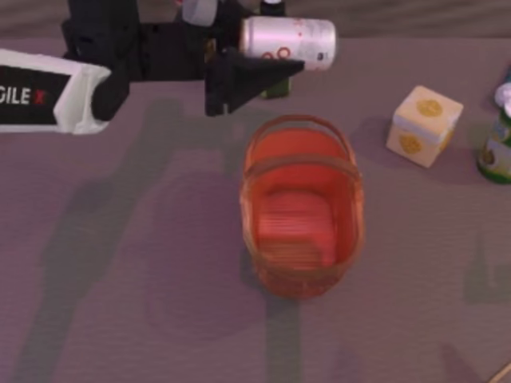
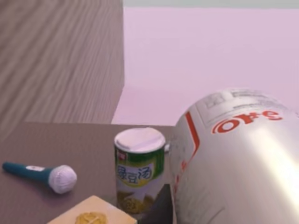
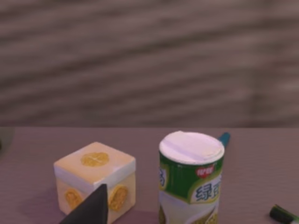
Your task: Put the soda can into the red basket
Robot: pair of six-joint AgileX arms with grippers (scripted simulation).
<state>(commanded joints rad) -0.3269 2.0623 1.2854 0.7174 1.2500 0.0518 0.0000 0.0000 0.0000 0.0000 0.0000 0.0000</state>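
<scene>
The soda can (image 1: 287, 40), white and silver with red markings, lies on its side in the air at the back of the table. My left gripper (image 1: 259, 46) is shut on it. It hangs just beyond the far rim of the red basket (image 1: 353, 231), an orange-red woven oval standing upright in the table's middle. In the left wrist view the soda can (image 2: 233, 163) fills the near side beside one dark finger (image 2: 163, 207). My right arm is outside the top view. Its wrist view shows one dark fingertip (image 3: 93, 207) in front of the cream cube.
A cream cube with orange marks (image 1: 424, 125) sits right of the basket. A green-labelled tin (image 1: 497, 148) stands at the right edge. A teal microphone (image 2: 42, 175) lies farther off. Partly hidden under the held can is a dark green bottle (image 1: 276, 86).
</scene>
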